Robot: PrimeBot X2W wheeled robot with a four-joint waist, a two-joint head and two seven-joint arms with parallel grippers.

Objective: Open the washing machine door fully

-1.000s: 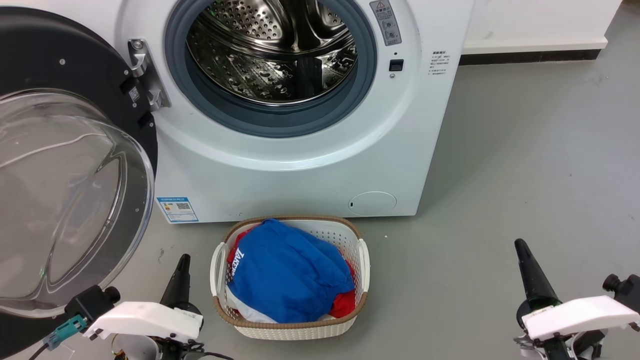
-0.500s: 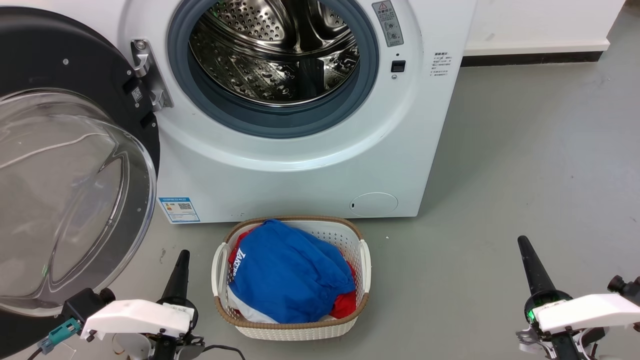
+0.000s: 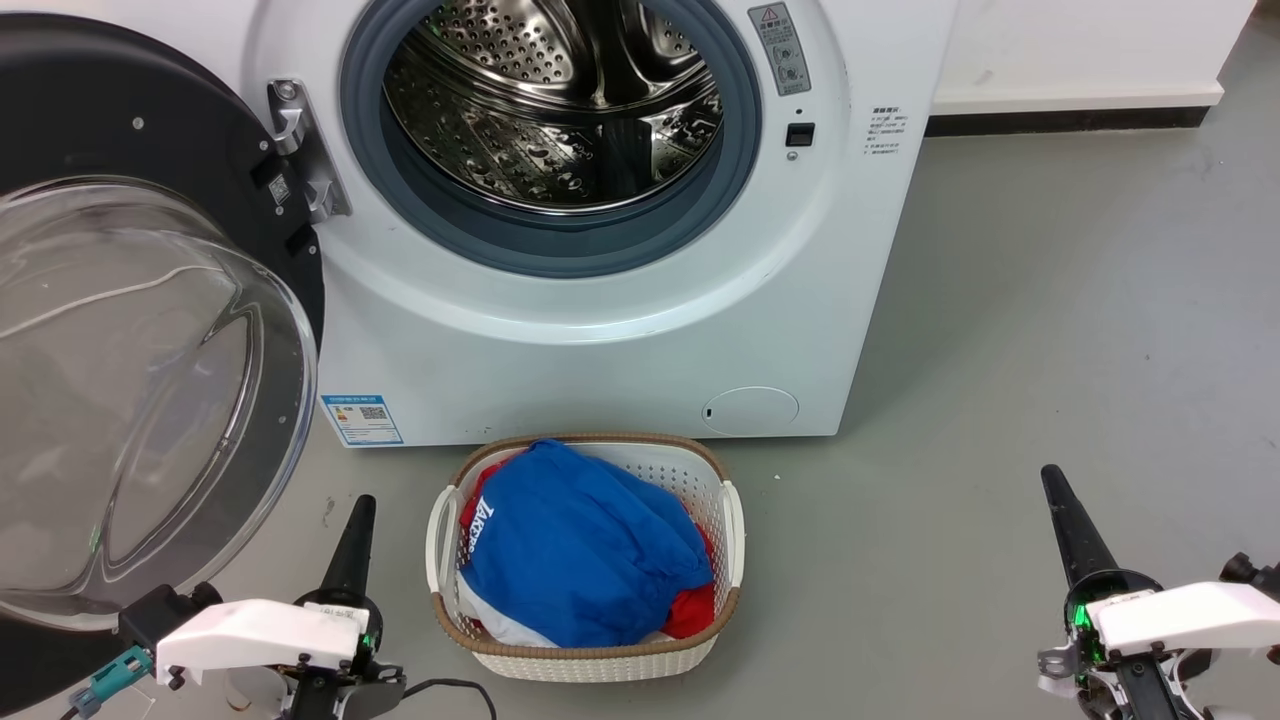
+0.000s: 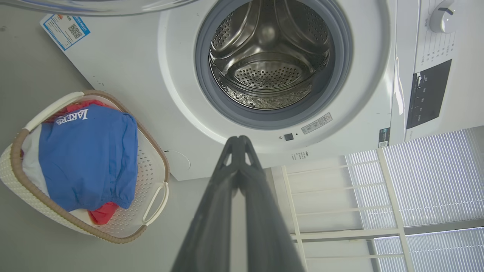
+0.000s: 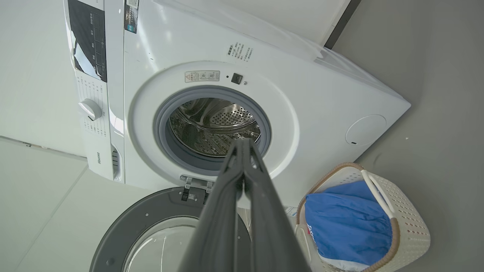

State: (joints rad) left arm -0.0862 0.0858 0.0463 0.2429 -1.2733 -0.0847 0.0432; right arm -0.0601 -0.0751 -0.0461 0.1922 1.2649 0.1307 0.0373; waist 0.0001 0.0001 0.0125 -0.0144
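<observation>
White-shelled left hand [image 3: 363,512], tapered black fingers [image 3: 350,560], teal connector [image 3: 108,680], black cable [image 3: 450,688]

The grey floor [image 3: 1050,300] bears the washing machine [image 3: 600,360] and a laundry basket [image 3: 600,667].

The washing machine [image 3: 600,340] stands on the floor [image 3: 1050,300] at its far edge, by the wall [image 3: 1080,40]. The washing machine door [image 3: 150,130] hangs swung out to its left. Just before the machine sits a laundry basket [image 3: 590,665] with clothes [image 3: 580,545] in it. The left gripper [image 3: 364,508] is between door and basket.
</observation>
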